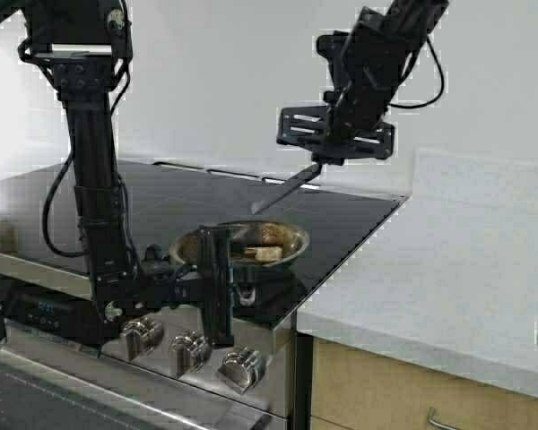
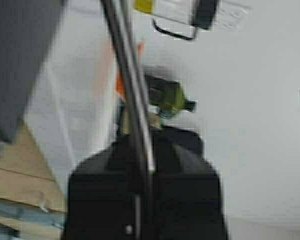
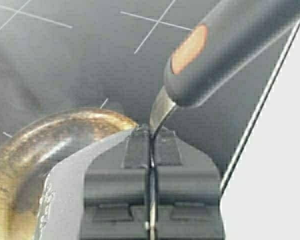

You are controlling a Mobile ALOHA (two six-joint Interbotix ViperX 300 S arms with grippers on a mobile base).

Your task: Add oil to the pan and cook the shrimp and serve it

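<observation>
Left gripper (image 1: 217, 285): low at the stove's front edge, jaws pinching the pan's handle (image 2: 132, 95)
Pan (image 1: 287, 240): on the black cooktop (image 1: 341, 224), near its front
Shrimp (image 1: 269, 254): pale piece lying inside the pan
Right gripper (image 1: 327, 161): raised above the cooktop behind the pan, jaws clamped on a spatula (image 1: 282, 190) angled down toward it

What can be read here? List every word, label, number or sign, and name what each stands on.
No text is legible in any view.
Stove control display: bluish marks, too small to read.
White-and-yellow label in the left wrist view: faint print, too blurred to read.
Spatula handle: a plain orange oval, no lettering.
Cooktop: thin white burner lines only, no words.
</observation>
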